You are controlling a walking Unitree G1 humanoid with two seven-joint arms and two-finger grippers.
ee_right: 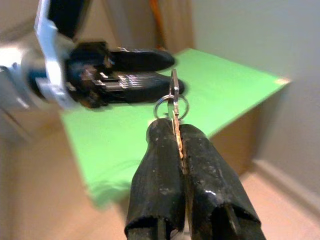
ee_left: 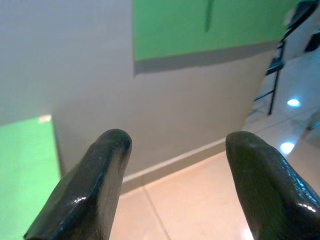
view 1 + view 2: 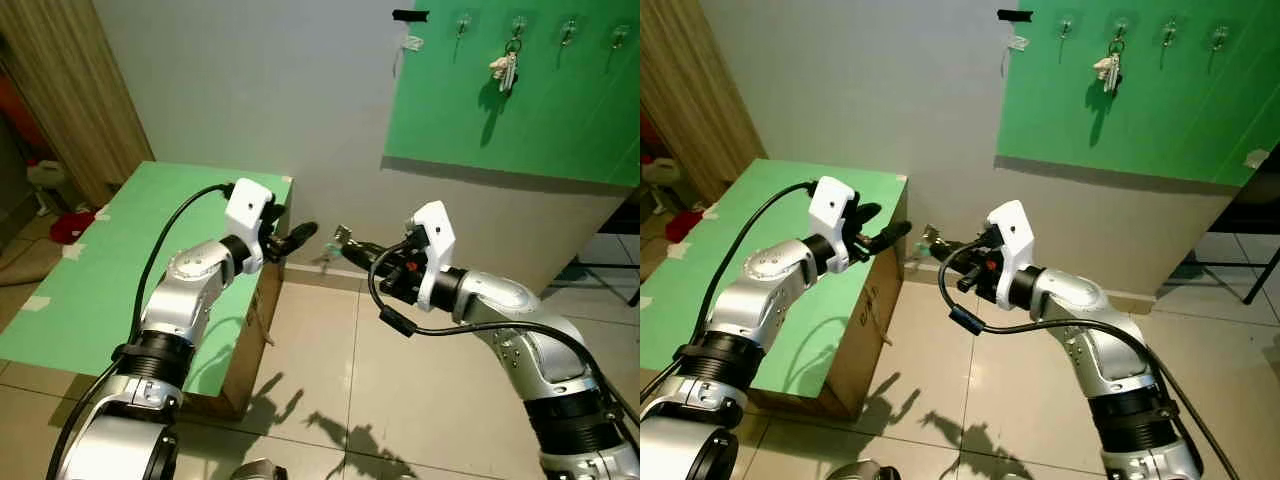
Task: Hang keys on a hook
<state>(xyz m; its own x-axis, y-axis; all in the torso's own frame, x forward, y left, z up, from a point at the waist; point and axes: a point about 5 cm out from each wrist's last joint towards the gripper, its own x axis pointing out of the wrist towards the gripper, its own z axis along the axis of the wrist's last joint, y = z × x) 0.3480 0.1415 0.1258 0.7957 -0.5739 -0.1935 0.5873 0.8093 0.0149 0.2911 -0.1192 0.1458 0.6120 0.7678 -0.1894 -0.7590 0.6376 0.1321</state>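
Note:
My right gripper [image 3: 352, 243] is held out at mid-height and is shut on a silver key with a ring [image 1: 173, 96], which sticks out past its fingertips. My left gripper [image 3: 297, 236] is open and holds nothing. It hovers just left of the key, close to it but apart, beside the green table's far corner. High on the wall, a green board [image 3: 560, 110] carries a row of several small hooks [image 3: 569, 30]. Another bunch of keys [image 3: 506, 70] hangs from the second hook.
A green-topped table [image 3: 100, 260] on a cardboard box stands at my left, against the grey wall. Tiled floor [image 3: 330, 380] lies below both arms. A dark stand's legs [image 3: 610, 270] are at the far right, and a wood-grained panel stands at the far left.

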